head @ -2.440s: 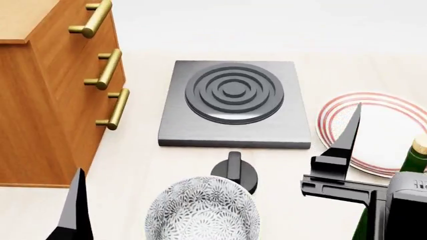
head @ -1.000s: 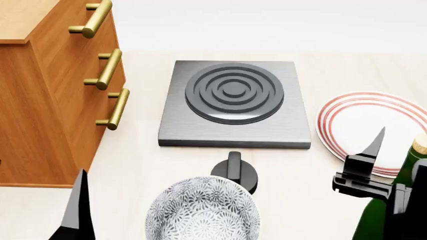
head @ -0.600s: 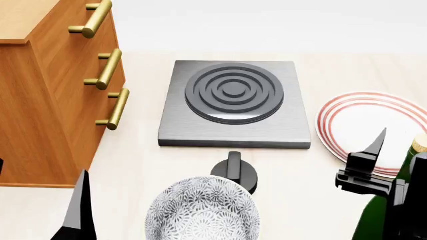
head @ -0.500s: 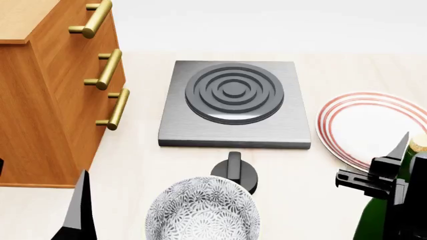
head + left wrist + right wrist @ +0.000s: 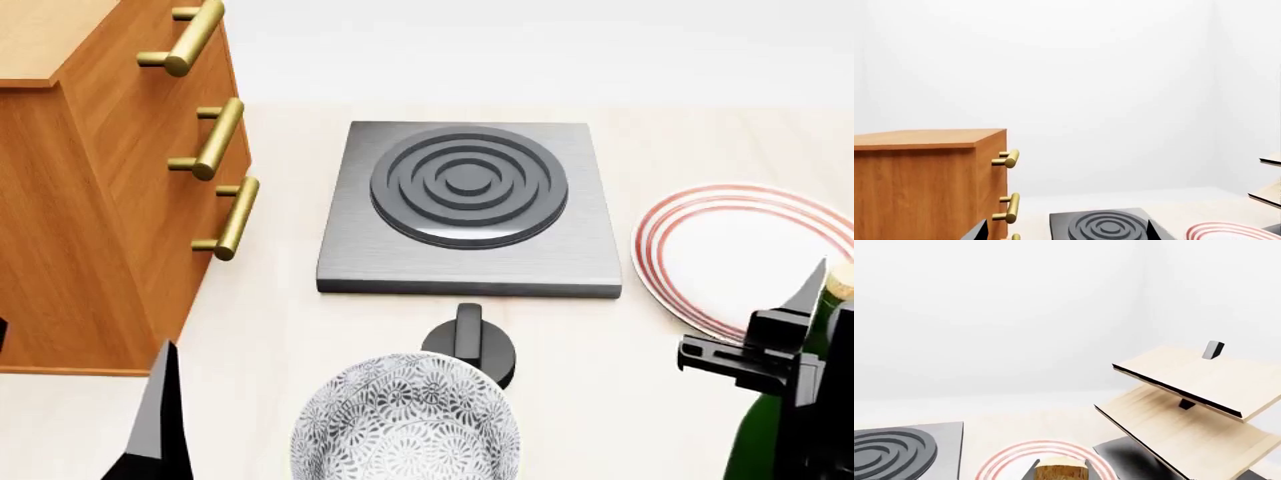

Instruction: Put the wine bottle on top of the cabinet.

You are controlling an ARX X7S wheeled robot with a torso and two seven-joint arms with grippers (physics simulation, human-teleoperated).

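The right claw [image 5: 801,340] sits at the wine bottle [image 5: 763,440] neck, beside the striped plate [image 5: 727,250]; whether it grips, I cannot tell. A loose high hold could tip the bottle onto that plate, well short of the cabinet [image 5: 80,200].

bottle [image 5: 827,300]: 1 | cabinet [image 5: 80,200]: 1 | hob [image 5: 470,205]: 1 | plate [image 5: 727,250]: 1 | bowl [image 5: 404,420]: 1 | rack [image 5: 1187,400]: 1
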